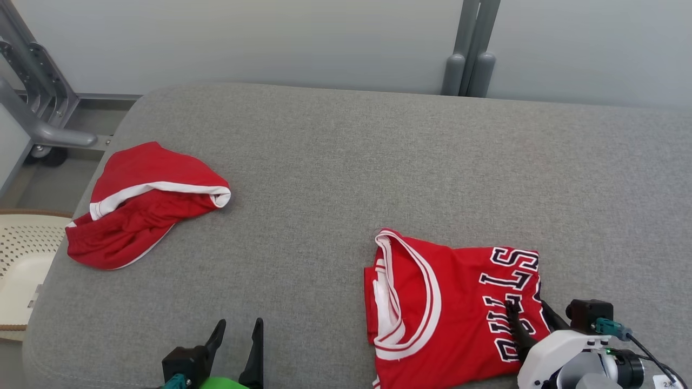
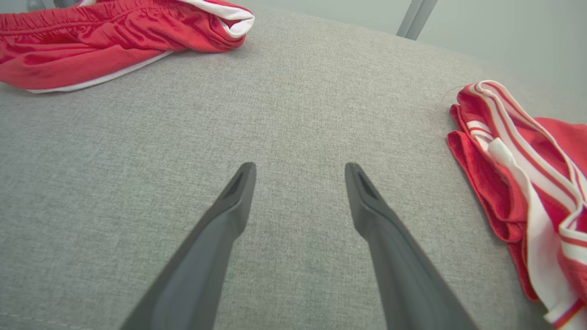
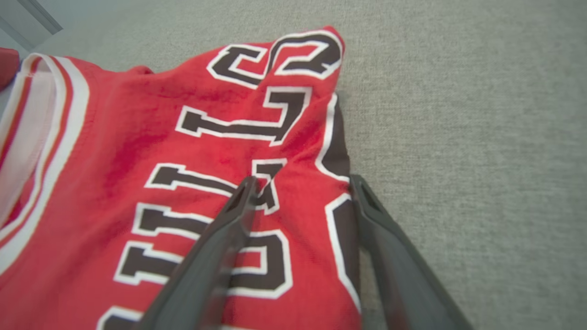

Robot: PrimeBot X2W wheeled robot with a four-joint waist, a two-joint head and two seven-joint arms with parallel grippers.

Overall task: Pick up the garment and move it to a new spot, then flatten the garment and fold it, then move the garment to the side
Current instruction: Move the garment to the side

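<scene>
The garment, a red jersey (image 1: 448, 302) with white-trimmed neck and dark block letters, lies folded flat near the front right of the grey padded surface (image 1: 346, 162). My right gripper (image 1: 527, 310) is open low over the jersey's right edge. In the right wrist view, the right gripper (image 3: 302, 181) has one finger over the lettered jersey (image 3: 160, 137) and the other at its border. My left gripper (image 1: 240, 324) is open above bare grey fabric at the front, left of the jersey. The left wrist view shows the left gripper (image 2: 300, 167) holding nothing, with the jersey's (image 2: 527, 183) neck side to its right.
Crumpled red shorts (image 1: 140, 205) with white trim lie at the surface's left edge; the same shorts (image 2: 91, 41) sit far ahead of my left fingers. A cream perforated basket (image 1: 21, 259) stands beyond the left edge. A grey metal frame (image 1: 38, 97) and post (image 1: 470, 59) stand behind.
</scene>
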